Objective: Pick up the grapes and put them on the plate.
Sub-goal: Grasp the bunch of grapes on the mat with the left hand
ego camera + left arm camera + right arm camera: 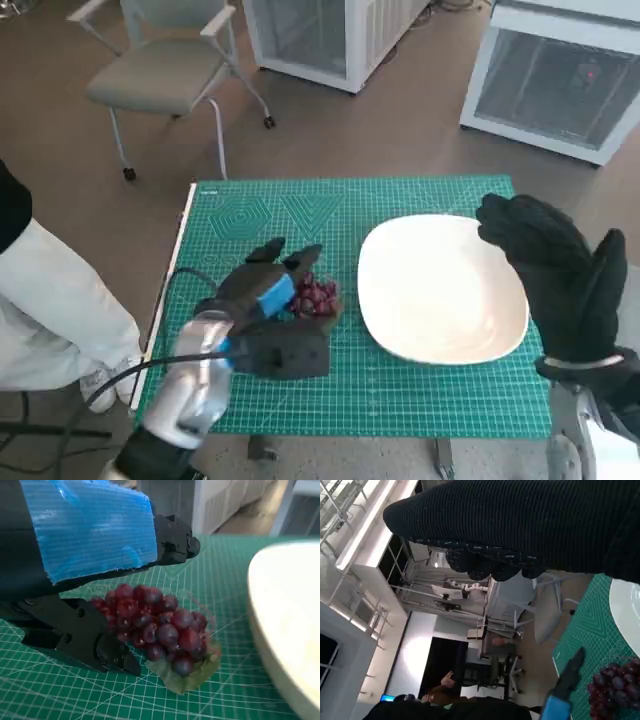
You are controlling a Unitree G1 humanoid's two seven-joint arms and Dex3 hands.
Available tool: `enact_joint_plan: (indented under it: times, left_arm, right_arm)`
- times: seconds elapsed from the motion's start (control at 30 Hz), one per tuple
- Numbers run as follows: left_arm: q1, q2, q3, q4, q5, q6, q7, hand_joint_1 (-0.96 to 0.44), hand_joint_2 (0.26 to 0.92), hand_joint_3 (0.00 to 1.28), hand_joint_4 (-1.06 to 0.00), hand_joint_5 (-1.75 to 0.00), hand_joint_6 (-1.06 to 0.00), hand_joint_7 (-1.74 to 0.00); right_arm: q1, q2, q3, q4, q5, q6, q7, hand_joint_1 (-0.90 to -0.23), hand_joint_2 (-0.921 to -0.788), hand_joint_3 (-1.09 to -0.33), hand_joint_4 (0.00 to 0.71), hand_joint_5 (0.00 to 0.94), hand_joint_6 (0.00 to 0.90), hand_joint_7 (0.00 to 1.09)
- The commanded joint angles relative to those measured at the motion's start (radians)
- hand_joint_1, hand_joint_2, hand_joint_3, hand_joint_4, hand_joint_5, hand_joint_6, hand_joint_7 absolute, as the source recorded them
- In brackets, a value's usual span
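A bunch of dark red grapes [317,296] [155,625] [615,687] with a green leaf lies on the green mat [300,215], just left of the white plate [440,290] [285,610] [627,610]. My left hand [265,300] [85,535] reaches around the bunch: one finger [172,542] stands above and behind it, and the thumb [90,640] lies low beside it. The fingers are apart and the grapes rest on the mat. My gloved right hand [560,270] [520,525] hovers spread over the plate's right rim, holding nothing.
A person in white [50,300] stands close by the table's left edge. A grey chair [165,70] and white cabinets [330,30] [560,80] stand on the floor beyond the table. People show far off in the right wrist view.
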Motion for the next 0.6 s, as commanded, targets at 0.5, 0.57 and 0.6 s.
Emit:
enact_joint_plan:
  times: [0.5,0.57,0.6]
  left_arm:
    - [-0.295,-0.127,-0.125,0.594,-0.018,-0.037,0.07,0.06,0.77,0.01,-0.05,0.0,-0.21,0.0]
    - [-0.31,-0.131,-0.134,0.621,-0.02,-0.043,0.067,0.07,0.783,0.02,-0.05,0.0,-0.21,0.0]
    - [-0.316,-0.133,-0.138,0.633,-0.021,-0.046,0.065,0.08,0.792,0.02,-0.05,0.0,-0.21,0.0]
  right_arm:
    - [0.03,-0.002,-0.001,0.001,0.003,0.015,0.0,-0.32,-0.921,-0.599,0.363,0.916,0.252,1.03]
    - [0.031,-0.003,-0.003,0.0,0.004,0.017,0.001,-0.32,-0.921,-0.6,0.363,0.916,0.252,1.03]
    - [0.031,-0.004,-0.004,0.0,0.005,0.018,0.001,-0.32,-0.921,-0.6,0.363,0.917,0.252,1.03]
